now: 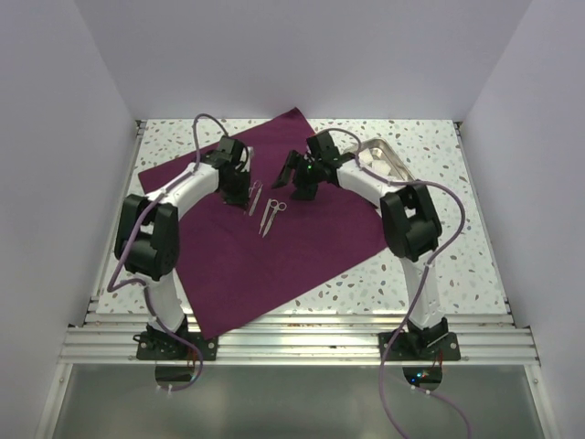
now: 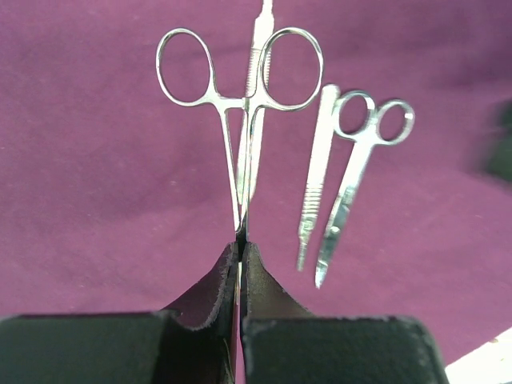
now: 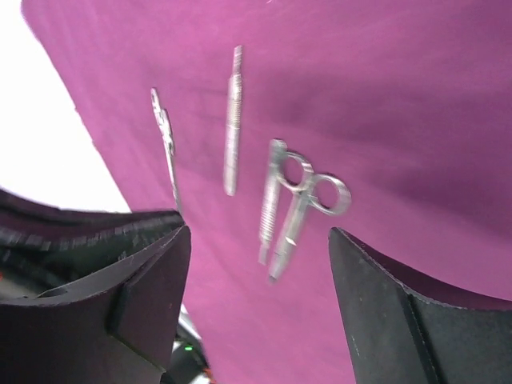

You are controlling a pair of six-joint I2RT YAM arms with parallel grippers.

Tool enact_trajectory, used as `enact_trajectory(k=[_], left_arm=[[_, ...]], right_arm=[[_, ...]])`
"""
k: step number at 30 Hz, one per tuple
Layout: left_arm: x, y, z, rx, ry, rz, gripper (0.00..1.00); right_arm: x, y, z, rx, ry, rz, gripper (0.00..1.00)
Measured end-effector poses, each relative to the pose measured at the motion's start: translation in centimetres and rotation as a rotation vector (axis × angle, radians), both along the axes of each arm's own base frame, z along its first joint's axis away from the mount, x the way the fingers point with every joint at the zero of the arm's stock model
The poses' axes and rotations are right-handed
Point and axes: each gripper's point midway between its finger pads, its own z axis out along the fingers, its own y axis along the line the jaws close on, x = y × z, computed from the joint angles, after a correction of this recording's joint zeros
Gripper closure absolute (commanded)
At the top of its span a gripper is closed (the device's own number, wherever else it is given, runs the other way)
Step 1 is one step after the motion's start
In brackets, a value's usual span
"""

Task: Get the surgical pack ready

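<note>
The surgical pack is a deep purple drape (image 1: 265, 247) spread flat as a large sheet on the table; it fills the left wrist view (image 2: 96, 176) and the right wrist view (image 3: 384, 96). My left gripper (image 2: 240, 256) is shut on the tip of steel ring-handled forceps (image 2: 242, 112), which it holds above the drape. A scalpel handle (image 2: 260, 40) lies behind them. A second handle (image 2: 316, 172) and small scissors (image 2: 356, 164) lie to their right. My right gripper (image 3: 260, 264) is open and empty above the drape, near the scissors (image 3: 308, 200). In the top view the left gripper (image 1: 248, 180) and the right gripper (image 1: 297, 181) flank the instruments (image 1: 271, 215).
A shiny steel tray (image 1: 391, 165) stands at the back right, partly behind the right arm. The speckled tabletop (image 1: 439, 265) shows around the drape. White walls close in the back and both sides.
</note>
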Motion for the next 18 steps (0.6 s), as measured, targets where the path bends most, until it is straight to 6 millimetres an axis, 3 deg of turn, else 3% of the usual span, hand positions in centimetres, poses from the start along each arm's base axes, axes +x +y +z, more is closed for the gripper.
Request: enact_trajectory(k=[6, 11, 14, 17, 18], left_arm=[[-0.2, -0.9, 1.5, -0.056, -0.018, -0.012, 1.0], [-0.3, -1.2, 2.2, -0.08, -0.028, -0.021, 1.0], [-0.5, -1.4, 2.2, -0.09, -0.022, -0.023, 1.0], [-0.6, -1.6, 2.3, -0.103, -0.018, -0.023, 1.0], [-0.6, -1.7, 2.3, -0.108, -0.016, -0.02, 1.0]], right_arm=[[-0.8, 5.1, -1.2, 0.085, 0.034, 0.04, 0.26], [-1.1, 7.9, -0.9, 0.125, 0.025, 0.062, 0.27], [-1.2, 8.5, -0.8, 0.134, 0.026, 0.065, 0.29], [-0.9, 8.9, -0.8, 0.14, 0.025, 0.063, 0.39], [-0.7, 9.1, -0.8, 0.143, 0.024, 0.063, 0.49]])
